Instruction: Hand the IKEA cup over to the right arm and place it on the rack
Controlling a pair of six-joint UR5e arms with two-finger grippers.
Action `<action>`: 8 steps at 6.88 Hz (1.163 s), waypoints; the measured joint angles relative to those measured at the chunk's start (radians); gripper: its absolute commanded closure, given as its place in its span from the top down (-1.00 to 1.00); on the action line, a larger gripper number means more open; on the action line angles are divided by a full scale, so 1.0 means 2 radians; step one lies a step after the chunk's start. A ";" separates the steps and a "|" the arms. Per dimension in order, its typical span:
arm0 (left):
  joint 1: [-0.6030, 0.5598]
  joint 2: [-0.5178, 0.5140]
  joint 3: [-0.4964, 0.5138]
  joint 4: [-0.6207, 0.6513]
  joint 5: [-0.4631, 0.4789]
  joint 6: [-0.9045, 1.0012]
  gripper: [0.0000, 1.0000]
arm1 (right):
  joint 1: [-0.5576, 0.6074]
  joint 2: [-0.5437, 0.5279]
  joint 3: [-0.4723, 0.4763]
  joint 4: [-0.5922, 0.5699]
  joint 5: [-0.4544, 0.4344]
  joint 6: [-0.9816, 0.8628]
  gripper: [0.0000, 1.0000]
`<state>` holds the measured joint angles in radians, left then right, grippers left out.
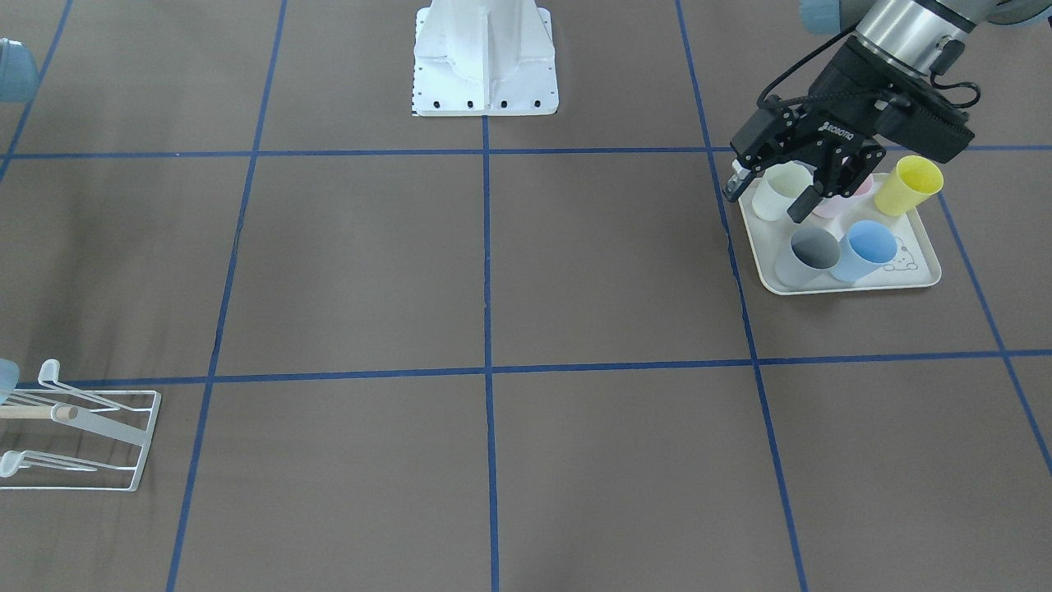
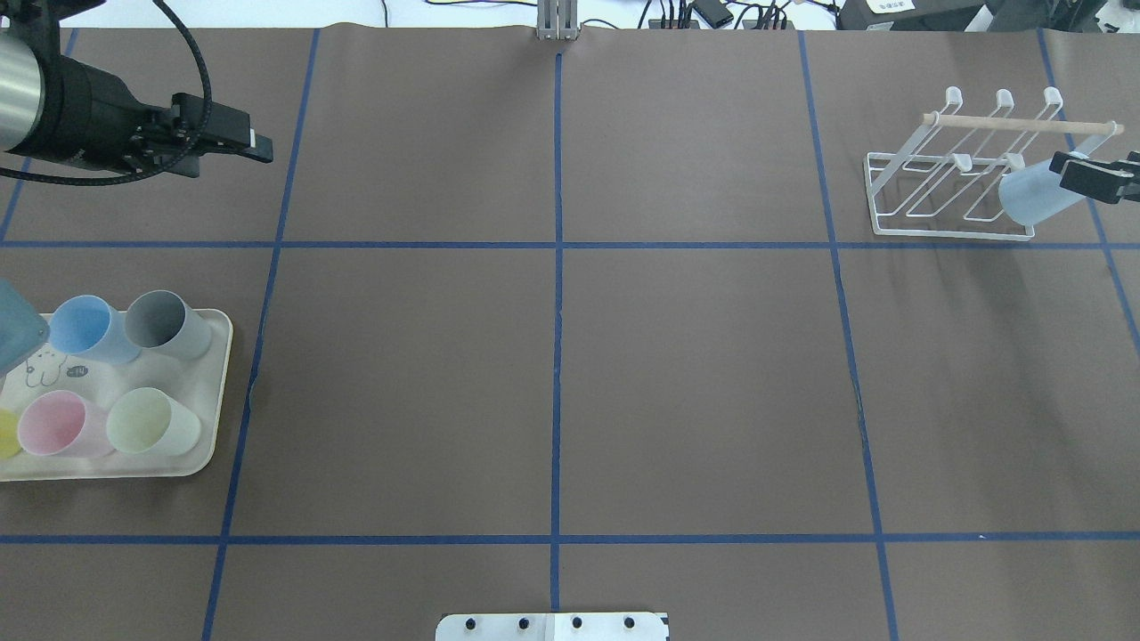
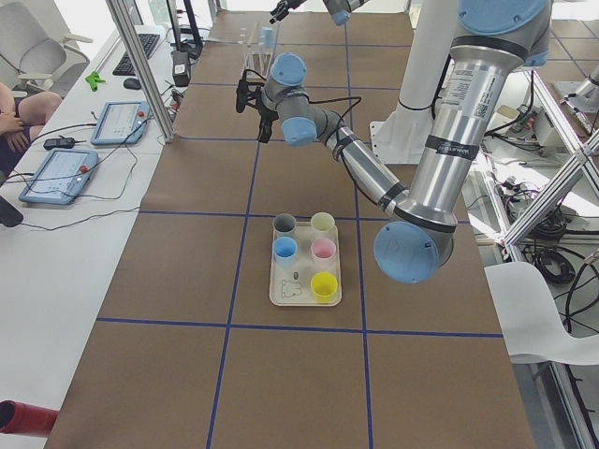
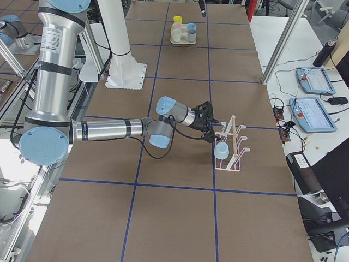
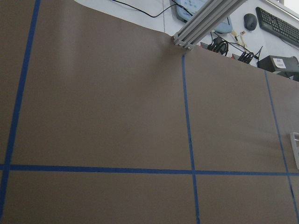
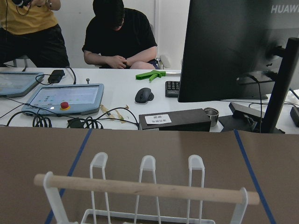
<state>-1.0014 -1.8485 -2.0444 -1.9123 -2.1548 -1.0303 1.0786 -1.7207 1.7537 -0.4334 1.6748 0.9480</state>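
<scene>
My right gripper [image 2: 1082, 176] is at the white wire rack [image 2: 944, 233] and is open at the end of a pale blue cup [image 2: 1033, 198]. The cup is tilted over the rack's front prongs, below the wooden dowel [image 2: 1024, 124]. The side view shows the same cup [image 4: 221, 150] against the rack [image 4: 235, 143]. The right wrist view shows the rack [image 6: 145, 186] but no cup. My left gripper [image 1: 764, 204] is open and empty, raised above the cream tray [image 1: 925, 281] that holds the other cups.
The tray [image 2: 218, 427] holds a grey cup [image 2: 160, 322], a blue cup [image 2: 85, 328], a pink cup [image 2: 53, 423], a pale green cup [image 2: 147, 423] and a yellow cup [image 1: 908, 185]. The robot's white base [image 1: 485, 57] stands at mid-table. Operators and desks are beyond the far edge.
</scene>
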 measured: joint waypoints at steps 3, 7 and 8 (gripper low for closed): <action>-0.025 0.025 -0.014 0.144 -0.001 0.266 1.00 | 0.029 0.060 0.027 -0.077 0.125 0.098 1.00; -0.085 0.083 0.041 0.160 -0.015 0.445 1.00 | 0.031 0.140 0.050 -0.087 0.212 0.301 1.00; -0.085 0.088 0.062 0.158 -0.016 0.449 1.00 | 0.030 0.152 0.050 -0.085 0.217 0.323 1.00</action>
<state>-1.1709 -1.6726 -1.9213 -1.5969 -2.1872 -0.1325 1.1387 -1.4166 1.8537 -0.6033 2.1079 1.5946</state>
